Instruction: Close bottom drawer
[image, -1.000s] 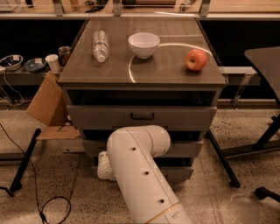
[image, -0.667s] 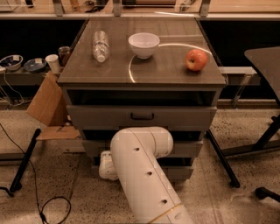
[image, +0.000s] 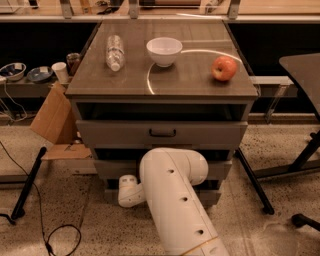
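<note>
Arm (image: 175, 200) edged toward 3 o'clock. Gripper (image: 129, 191) low at 7 o'clock, by bottom drawer (image: 212, 198) front. Spread or closed: cannot tell.

On the cabinet (image: 190, 75) a bottle (image: 114, 51) lies left, a bowl (image: 164, 51) in the middle, an apple (image: 224, 68) right. The arm (image: 175, 200) stands near, before it. The gripper (image: 129, 191) sits left of the arm, low before the bottom drawer (image: 212, 198).

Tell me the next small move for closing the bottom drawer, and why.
Probably a gentle straight push toward the cabinet. The arm reaches low across the bottom drawer, whose front edge shows beside it. The gripper is visible left of the arm at that front, but contact cannot be confirmed.
</note>
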